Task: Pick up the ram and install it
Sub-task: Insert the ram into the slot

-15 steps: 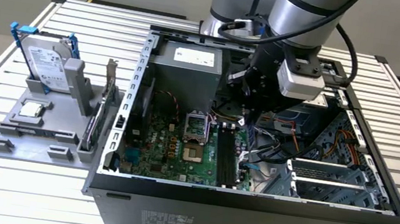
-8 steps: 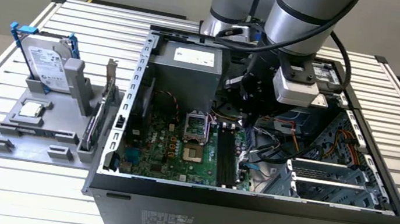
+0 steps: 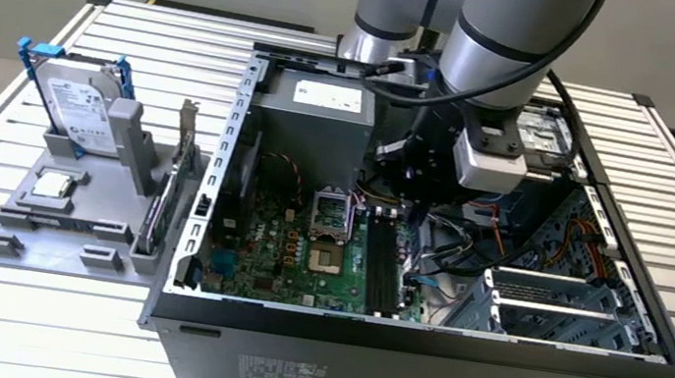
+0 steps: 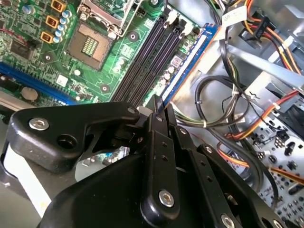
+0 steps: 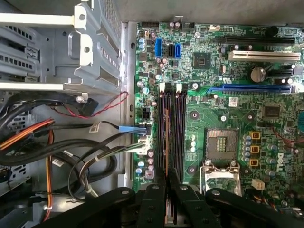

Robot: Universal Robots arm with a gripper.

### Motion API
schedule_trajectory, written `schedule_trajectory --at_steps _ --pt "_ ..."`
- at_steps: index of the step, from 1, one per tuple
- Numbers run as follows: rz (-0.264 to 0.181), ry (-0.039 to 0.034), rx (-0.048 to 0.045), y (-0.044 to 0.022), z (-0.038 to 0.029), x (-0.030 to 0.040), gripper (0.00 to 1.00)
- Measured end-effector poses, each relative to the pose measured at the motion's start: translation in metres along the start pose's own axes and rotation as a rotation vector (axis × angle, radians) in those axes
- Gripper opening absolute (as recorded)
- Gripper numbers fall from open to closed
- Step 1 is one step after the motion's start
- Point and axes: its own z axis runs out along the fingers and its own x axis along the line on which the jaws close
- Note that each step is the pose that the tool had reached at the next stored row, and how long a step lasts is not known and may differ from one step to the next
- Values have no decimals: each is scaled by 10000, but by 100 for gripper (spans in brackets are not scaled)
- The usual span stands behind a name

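Note:
My gripper (image 3: 421, 183) reaches down into the open computer case (image 3: 222, 163), above the black memory slots (image 3: 383, 260). It is shut on the ram (image 5: 166, 137), a thin board that looks like a narrow line with a copper-coloured edge in the first wrist view. There the ram runs lengthwise over the slots (image 5: 176, 133), starting from between the black fingertips of the gripper (image 5: 166, 179). In the second wrist view the ram (image 4: 190, 61) is a blue strip stretching away from the gripper (image 4: 157, 107), beside the slots (image 4: 147, 61). Whether the ram touches a slot I cannot tell.
The CPU socket (image 5: 221, 142) lies beside the slots. Bundled cables (image 5: 71, 152) and a metal drive cage (image 5: 57, 47) fill the case's other side. Outside the case, at the exterior view's left, a grey holder (image 3: 53, 238) carries a hard drive (image 3: 74, 107) and an upright card (image 3: 174, 176).

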Motion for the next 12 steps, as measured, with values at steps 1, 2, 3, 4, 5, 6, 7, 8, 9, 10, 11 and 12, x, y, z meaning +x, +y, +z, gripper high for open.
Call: schedule_trajectory --at_steps 1,2,3,4,5,6,7,8,9,10,11,12 --pt "-1 0 2 2 19 1 0" --pt "-2 -9 1 7 36 1 0" --pt "-3 -28 -1 12 44 1 0" --pt "-4 -64 -1 17 50 1 0" --pt "-4 -106 -1 22 61 1 0" --pt "-4 -126 0 29 75 1 0" --pt "-6 -130 1 40 94 2 0" --pt "-9 -131 1 51 112 2 0" --pt "-11 -132 -1 62 130 2 0" --pt "-14 -131 -1 77 146 2 0" --pt "-18 -131 0 88 165 3 0" --pt "-17 -130 3 95 184 2 0"
